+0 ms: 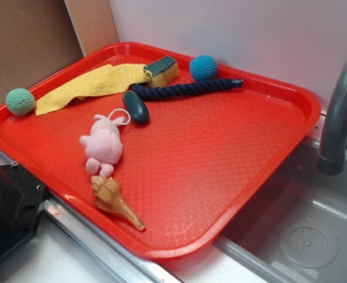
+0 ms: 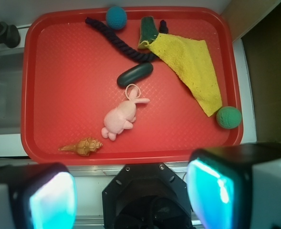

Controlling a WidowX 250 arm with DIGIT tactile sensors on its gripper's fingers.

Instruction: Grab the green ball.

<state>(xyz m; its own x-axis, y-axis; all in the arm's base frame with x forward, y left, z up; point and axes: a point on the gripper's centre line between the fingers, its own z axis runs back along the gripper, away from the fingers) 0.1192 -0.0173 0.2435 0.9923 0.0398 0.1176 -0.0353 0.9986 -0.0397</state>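
Against the red tray's (image 2: 35,86) corner rim, the green ball (image 2: 228,117) sits alone, untouched

Nearest in the wrist view, the fingers (image 2: 52,200) stand wide apart with nothing between them, blurred and cut off by the frame's lower edge. Past them lie a shell (image 2: 83,146), a pink plush toy (image 2: 122,116) and a dark green oval (image 2: 135,75), with bare tray to their left. Beyond, a yellow cloth (image 2: 192,71) partly covers a sponge (image 2: 148,31); a dark rope (image 2: 116,40) and blue ball (image 2: 116,17) line the far rim, just beside a sink (image 1: 303,236)
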